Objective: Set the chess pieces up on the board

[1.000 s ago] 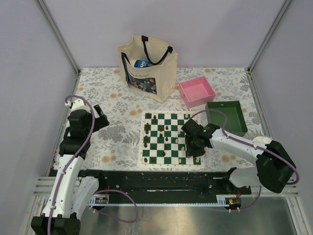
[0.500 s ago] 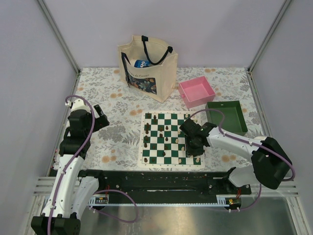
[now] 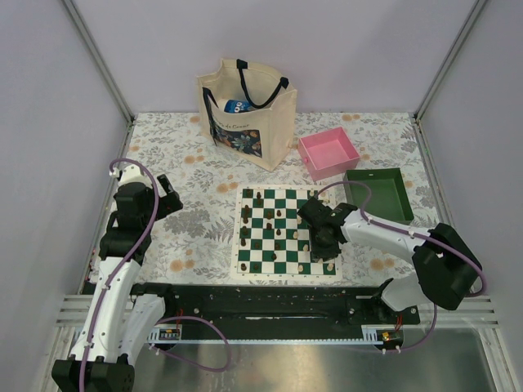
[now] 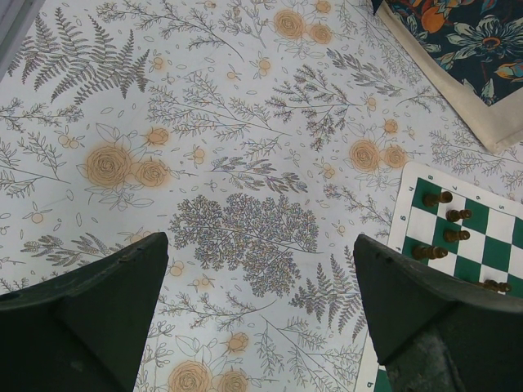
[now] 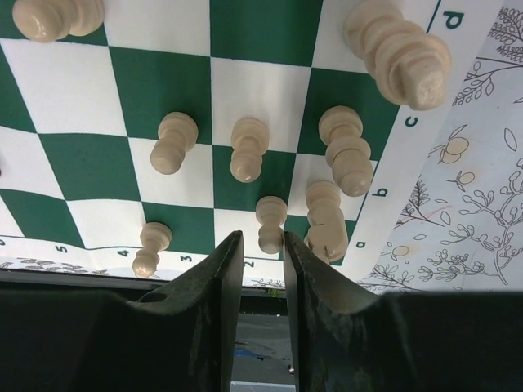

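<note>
Board (image 3: 242, 266) flat mid floral surface (image 3: 188, 175), chess pieces (image 3: 279, 216) dotted over squares, dark on the left, cream on the right. Right gripper (image 5: 263, 243) low over board's 4 o'clock corner, jaws nearly together either side of cream pawn (image 5: 271, 222) head, honestly can't tell if actually pinching. Left gripper (image 4: 260, 241) off at board's 9 o'clock above flower print, jaws spread wide. Tote bag (image 3: 245, 114) at 12, pink tray (image 3: 328, 153) and green tray (image 3: 378, 196) round 1-2 o'clock.

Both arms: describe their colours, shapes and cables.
The left arm and right arm have smooth white links between bulky black joints. A thin purple cable loops along each. The jaws are dark matte wedges, unmarked.
</note>
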Available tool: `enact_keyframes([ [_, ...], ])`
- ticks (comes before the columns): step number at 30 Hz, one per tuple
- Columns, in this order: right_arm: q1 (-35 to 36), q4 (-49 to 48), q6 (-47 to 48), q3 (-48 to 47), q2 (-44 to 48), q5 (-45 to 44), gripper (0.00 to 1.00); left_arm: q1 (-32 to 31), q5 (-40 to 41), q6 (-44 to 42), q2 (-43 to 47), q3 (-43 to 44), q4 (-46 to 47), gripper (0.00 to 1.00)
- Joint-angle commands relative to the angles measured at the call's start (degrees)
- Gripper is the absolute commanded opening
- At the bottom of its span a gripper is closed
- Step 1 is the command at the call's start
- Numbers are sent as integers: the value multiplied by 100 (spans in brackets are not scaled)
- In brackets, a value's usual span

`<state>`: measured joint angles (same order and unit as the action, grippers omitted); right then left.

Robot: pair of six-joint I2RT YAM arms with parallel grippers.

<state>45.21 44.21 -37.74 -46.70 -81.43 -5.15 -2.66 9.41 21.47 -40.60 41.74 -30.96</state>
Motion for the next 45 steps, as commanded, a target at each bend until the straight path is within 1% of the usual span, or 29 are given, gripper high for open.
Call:
enact_keyframes([
  [1,49,-26,47,-191,-49,-206,34,28,-27,23,8,98,240,99],
  [5,58,-26,65,-217,-5,-188,27,28,-36,23,-18,98,240,99],
  [10,58,-105,109,-261,65,-136,24,28,-27,23,-1,98,240,99],
  [16,58,-228,82,-243,110,-145,25,28,-18,23,17,98,240,99],
  [27,58,-378,29,-296,-119,-206,26,28,-27,23,34,98,231,99],
  [45,58,-316,65,-331,-163,-311,27,28,-9,23,43,98,240,99],
])
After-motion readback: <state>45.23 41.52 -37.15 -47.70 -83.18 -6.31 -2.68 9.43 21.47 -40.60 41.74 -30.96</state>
